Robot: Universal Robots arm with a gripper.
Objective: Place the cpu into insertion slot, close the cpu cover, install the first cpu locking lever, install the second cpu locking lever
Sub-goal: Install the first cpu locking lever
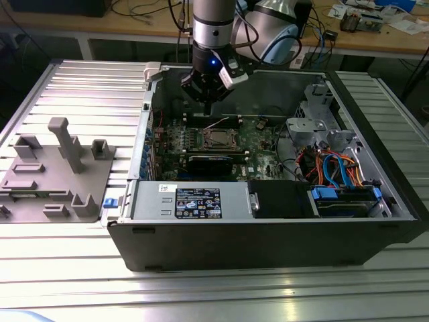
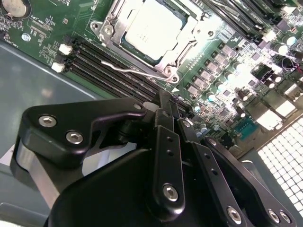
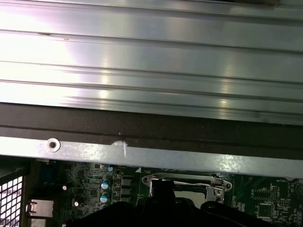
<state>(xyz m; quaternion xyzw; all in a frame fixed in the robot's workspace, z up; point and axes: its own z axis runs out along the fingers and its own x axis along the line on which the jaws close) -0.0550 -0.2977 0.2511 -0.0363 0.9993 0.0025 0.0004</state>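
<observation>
1. Black, matte gripper hangs from the grey arm in the exterior view, above the green motherboard inside the open computer case. It is clear of the board and holds nothing. The insertion slot sits just below it, rimmed in grey metal, with the cpu's dull silver top seated inside. A thin wire locking lever stands tilted up off the far edge of the slot, not latched. Toward the exterior view's left of the case, a grey plastic fixture with upright posts rests on the ribbed aluminium table.

2. Second wrist view: the black fingers are drawn together with no visible gap, tips free of any part, hovering near the slot's corner. The cpu, flat, square and pale satin metal, lies in the slot under the cpu cover, a thin silvery frame plate lying down flat around the chip. A bent wire lever runs beside the cover's edge, alongside black memory slots.

3. First wrist view: the silvery cover frame with a wire lever across it shows just past the dark gripper body. Beyond the slot run the case's grey sheet-metal wall and the table's brushed ridges.
</observation>
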